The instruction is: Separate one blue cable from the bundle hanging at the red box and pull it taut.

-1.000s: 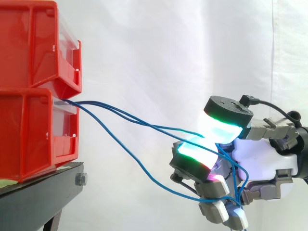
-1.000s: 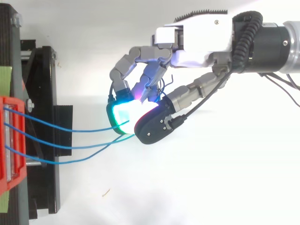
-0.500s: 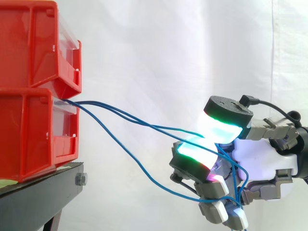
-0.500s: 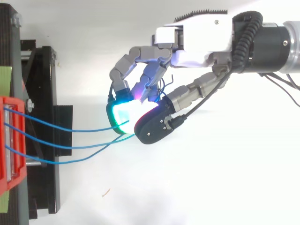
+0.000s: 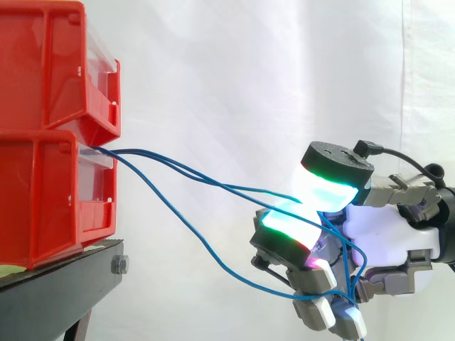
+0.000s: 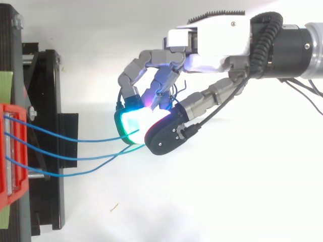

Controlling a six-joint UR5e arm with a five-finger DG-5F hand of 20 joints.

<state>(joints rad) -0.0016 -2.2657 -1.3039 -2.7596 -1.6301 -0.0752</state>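
1. When you looked from the side, the hand (image 5: pixel 384 238) hung right of the lower red bin (image 5: pixel 43 199), well apart from it.
2. Its thumb and a finger were curled, and their glowing pads (image 5: pixel 288 229) were clamped on the blue cables (image 5: pixel 213 183) running in between them.
3. You saw three blue cables leave the lower bin's front, beneath the upper red bin (image 5: pixel 50 64), and slope down rightward to the hand.
4. None was straight: the upper two sagged slightly, while the lowest hung in a deep curve and reached the hand's lower fingers.
5. From above, the cables lay spread apart at the bin and converged at the pads; you could not tell how many were pinched.
6. The bins stood on the black stand (image 5: pixel 57 284).
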